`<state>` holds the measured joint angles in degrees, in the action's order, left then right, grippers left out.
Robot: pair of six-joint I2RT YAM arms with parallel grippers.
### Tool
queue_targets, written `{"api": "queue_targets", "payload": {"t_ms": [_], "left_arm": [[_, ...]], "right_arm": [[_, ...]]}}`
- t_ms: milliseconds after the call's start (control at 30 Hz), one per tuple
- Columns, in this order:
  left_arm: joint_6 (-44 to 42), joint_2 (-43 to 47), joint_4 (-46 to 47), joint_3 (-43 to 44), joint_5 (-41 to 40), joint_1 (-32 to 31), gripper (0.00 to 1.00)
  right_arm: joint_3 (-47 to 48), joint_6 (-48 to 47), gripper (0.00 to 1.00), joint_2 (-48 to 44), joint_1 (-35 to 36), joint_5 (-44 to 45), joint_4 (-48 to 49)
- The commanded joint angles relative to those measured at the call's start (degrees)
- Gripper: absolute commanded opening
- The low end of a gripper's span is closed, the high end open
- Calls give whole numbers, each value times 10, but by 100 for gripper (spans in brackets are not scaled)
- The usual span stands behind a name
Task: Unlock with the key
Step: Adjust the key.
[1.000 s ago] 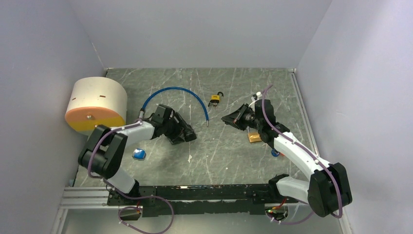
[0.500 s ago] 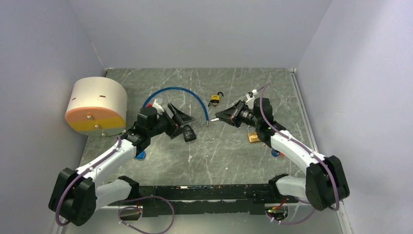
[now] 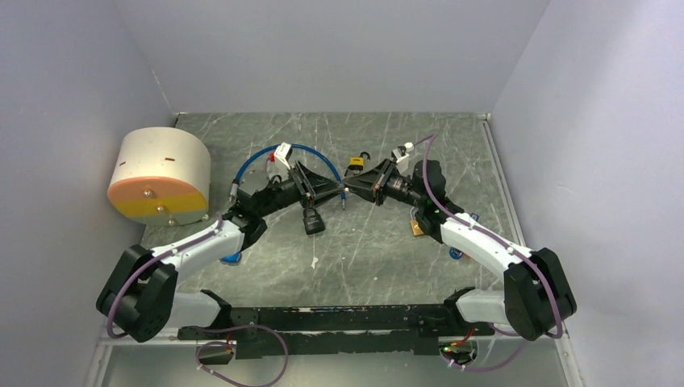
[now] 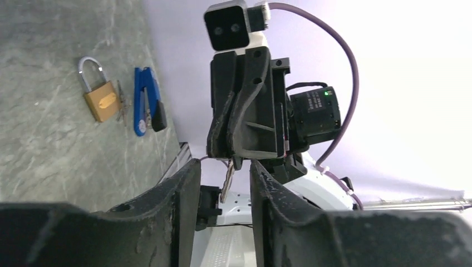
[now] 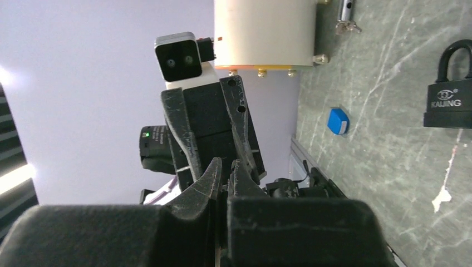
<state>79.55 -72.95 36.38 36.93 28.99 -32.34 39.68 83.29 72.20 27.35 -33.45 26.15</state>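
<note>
My right gripper (image 3: 352,192) is shut on a small metal key (image 4: 227,181), which sticks out of its fingertips in the left wrist view. My left gripper (image 3: 339,192) faces it tip to tip above the table. Its jaws stand apart on either side of the key blade, and I see no contact. From the left wrist, my left gripper (image 4: 225,167) looks straight at the right one. In its own view, my right gripper (image 5: 224,167) shows only a thin slit between the fingers. A black padlock (image 3: 310,219) lies on the table below the left gripper, also seen as the padlock (image 5: 450,92).
A brass padlock (image 3: 419,227) lies under the right arm, with a blue tool (image 4: 146,100) beside it. A small yellow-and-black padlock (image 3: 356,165) and a blue cable (image 3: 290,149) lie further back. A white and orange cylinder (image 3: 160,173) stands at the left. A blue block (image 3: 231,255) is nearby.
My left gripper let go of the black padlock, rose and swung right to meet the right gripper, opening wide and then narrowing around the key. My right gripper moved left with the key.
</note>
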Motion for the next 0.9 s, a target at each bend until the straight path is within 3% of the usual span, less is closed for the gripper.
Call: {"api": "queue_targets", "payload": {"t_ms": [0, 167, 333, 400, 467, 500, 567, 633, 700, 767, 867], "left_arm": [[40, -16, 96, 10, 12, -10, 37], [50, -17, 97, 15, 3, -12, 20], [55, -7, 92, 15, 2, -14, 22], [55, -5, 93, 15, 5, -14, 8], [51, -4, 90, 18, 11, -14, 3], [45, -2, 87, 21, 14, -14, 3], [25, 6, 59, 34, 36, -11, 2], [-9, 15, 4, 56, 77, -5, 2], [-59, 26, -59, 81, 128, 5, 3], [-112, 32, -135, 113, 180, 10, 2], [-199, 22, -259, 186, 264, 10, 3]], "right_arm": [[19, 28, 0, 2, 0, -13, 60], [14, 34, 0, 0, -1, -17, 65], [10, 40, 0, 1, -5, -17, 69], [14, 35, 0, 2, -7, -20, 68], [19, 18, 0, 1, -9, -28, 66], [24, -1, 9, -3, -13, -31, 56], [32, -51, 40, -20, -27, -36, 16], [29, -91, 59, -41, -58, -66, 14], [28, -117, 66, -54, -93, -129, 49], [53, -165, 68, -52, -109, -217, 48], [108, -314, 67, -58, -103, -318, -89]]}}
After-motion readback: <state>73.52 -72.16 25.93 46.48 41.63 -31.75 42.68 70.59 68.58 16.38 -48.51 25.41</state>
